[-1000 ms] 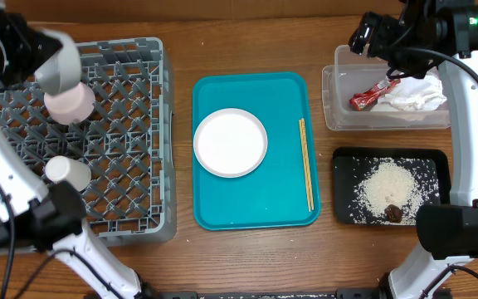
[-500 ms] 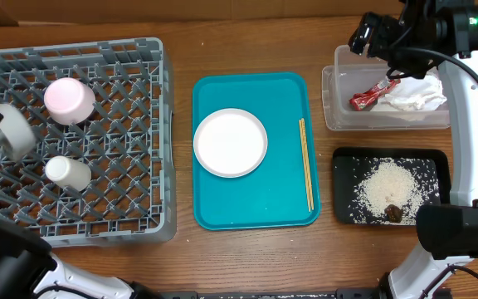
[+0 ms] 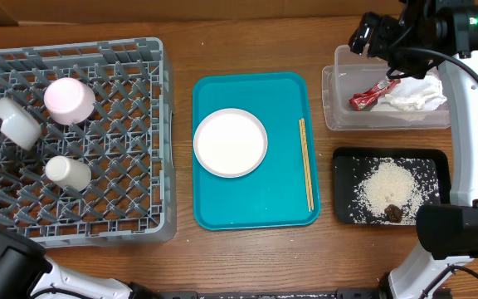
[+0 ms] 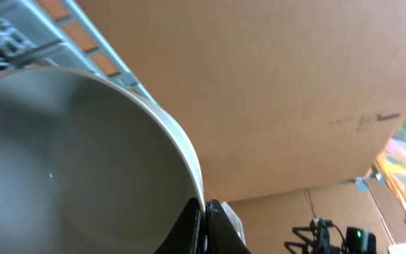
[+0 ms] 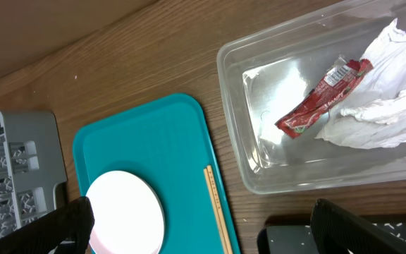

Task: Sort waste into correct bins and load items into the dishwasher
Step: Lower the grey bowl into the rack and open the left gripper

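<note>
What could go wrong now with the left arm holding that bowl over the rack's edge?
1. The left gripper pinches the white bowl by its rim alone, near the left wall of the dish rack; it may slip or land outside.
2. The pink bowl and white cup sit close by; lowering could knock them.
3. The chopsticks lie flat on the teal tray, likely hard to grasp.
</note>
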`<state>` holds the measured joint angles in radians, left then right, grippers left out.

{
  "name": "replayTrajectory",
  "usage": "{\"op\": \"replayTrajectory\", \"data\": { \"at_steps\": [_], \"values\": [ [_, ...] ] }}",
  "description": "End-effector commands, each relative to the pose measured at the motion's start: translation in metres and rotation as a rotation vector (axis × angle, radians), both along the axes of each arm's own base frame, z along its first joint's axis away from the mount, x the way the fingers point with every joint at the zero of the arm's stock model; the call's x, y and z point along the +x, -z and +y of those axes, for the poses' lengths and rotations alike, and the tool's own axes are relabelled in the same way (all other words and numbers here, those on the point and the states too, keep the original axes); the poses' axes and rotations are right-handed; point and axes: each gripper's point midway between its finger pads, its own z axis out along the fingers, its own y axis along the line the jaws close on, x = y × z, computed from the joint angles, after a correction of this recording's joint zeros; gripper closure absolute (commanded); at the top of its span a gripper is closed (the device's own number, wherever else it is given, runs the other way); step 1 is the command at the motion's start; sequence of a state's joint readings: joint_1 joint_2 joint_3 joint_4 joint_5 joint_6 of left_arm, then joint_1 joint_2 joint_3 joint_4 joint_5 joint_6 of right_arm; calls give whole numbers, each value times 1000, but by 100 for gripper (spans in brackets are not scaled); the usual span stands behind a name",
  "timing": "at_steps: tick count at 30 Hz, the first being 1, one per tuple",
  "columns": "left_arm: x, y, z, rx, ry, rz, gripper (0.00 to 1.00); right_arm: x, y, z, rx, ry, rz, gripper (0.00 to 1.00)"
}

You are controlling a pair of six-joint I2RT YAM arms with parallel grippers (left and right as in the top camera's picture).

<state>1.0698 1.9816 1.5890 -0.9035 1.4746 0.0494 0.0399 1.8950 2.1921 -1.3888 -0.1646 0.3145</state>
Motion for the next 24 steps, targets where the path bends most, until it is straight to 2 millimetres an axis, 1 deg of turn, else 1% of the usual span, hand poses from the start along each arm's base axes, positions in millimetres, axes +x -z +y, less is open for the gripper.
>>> {"op": "replayTrajectory", "data": {
  "at_steps": [1,2,5,7,10,13,20,24],
  "values": [
    [-3,15,0,-11,-18,43,96,-2,-11,-2,-2,12,-28,0],
    [-2,23,-2,1,-13,35,96,-2,-11,-2,-2,12,-28,0],
    [1,31,-6,6,-3,32,96,-2,-11,-2,-2,12,-28,0],
    [6,34,-8,13,6,26,96,-2,-11,-2,-2,12,-28,0],
    [20,36,-14,39,29,18,96,-2,-11,-2,-2,12,-28,0],
    [24,46,-13,38,8,81,96,-2,-11,-2,-2,12,-28,0],
    [20,59,-11,28,-16,130,96,-2,-11,-2,-2,12,-28,0],
    [14,75,-9,15,-48,207,96,-2,-11,-2,-2,12,-28,0]
  ]
}}
